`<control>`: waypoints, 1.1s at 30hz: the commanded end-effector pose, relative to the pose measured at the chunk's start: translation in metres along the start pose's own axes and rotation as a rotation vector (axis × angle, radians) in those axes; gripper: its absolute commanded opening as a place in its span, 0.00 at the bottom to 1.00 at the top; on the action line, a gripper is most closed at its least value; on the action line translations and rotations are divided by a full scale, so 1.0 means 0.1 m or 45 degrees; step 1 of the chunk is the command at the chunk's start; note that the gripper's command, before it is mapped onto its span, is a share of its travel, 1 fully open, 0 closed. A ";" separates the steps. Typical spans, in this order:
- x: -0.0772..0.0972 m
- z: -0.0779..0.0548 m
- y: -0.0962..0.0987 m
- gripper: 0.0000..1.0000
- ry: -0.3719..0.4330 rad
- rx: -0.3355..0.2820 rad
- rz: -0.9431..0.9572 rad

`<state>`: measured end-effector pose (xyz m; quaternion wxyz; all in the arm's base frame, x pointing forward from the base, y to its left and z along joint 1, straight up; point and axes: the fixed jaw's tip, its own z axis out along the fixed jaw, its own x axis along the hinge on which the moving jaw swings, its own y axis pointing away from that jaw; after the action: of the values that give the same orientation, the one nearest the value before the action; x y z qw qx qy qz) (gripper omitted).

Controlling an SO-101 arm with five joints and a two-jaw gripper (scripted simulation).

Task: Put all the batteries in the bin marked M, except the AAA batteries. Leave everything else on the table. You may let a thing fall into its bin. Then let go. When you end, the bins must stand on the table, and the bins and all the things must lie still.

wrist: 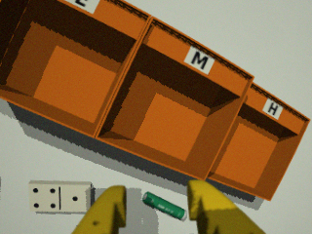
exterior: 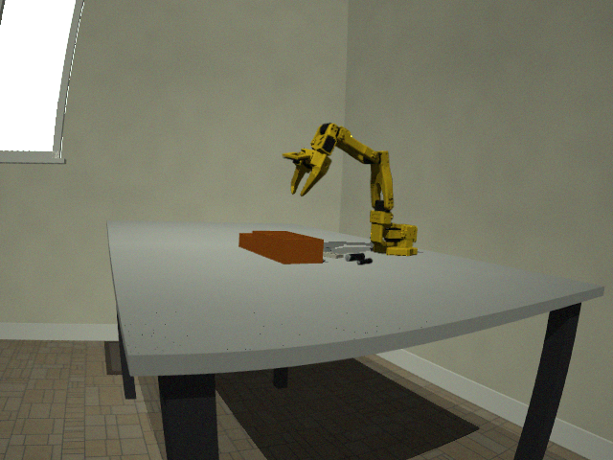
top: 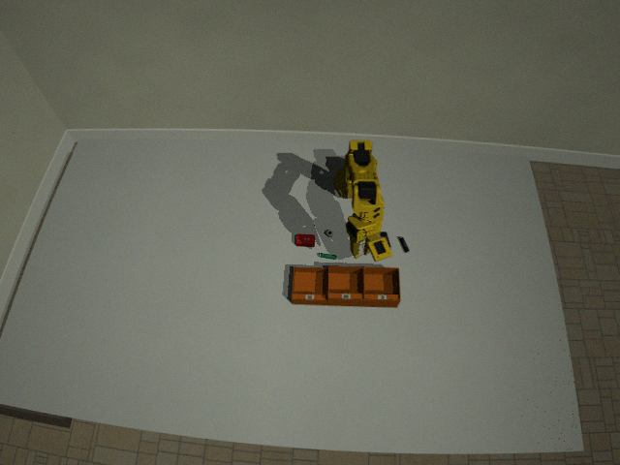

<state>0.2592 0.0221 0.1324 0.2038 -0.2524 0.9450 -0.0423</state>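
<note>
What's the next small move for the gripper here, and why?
Probably open wider and come down on the green battery. The gripper, partly open and holding nothing, hangs high above the table, and in the wrist view the battery lies on the table between its fingertips. The M bin looks bare inside. Whether this slim battery is an AAA cannot be told.

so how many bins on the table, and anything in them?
3, joined in one orange row in front of the arm. In the wrist view: M in the middle, H on one side, a third on the other, its label cut off. Nothing shows inside.
</note>
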 end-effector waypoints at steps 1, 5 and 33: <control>0.15 -0.01 -0.16 0.13 0.024 0.032 -0.149; 0.36 0.05 -0.29 0.15 0.101 0.020 -0.318; 1.60 0.18 -0.64 0.28 0.327 -0.327 -1.193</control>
<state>0.1731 -0.1028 0.0628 0.0040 -0.6433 0.7655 -0.0130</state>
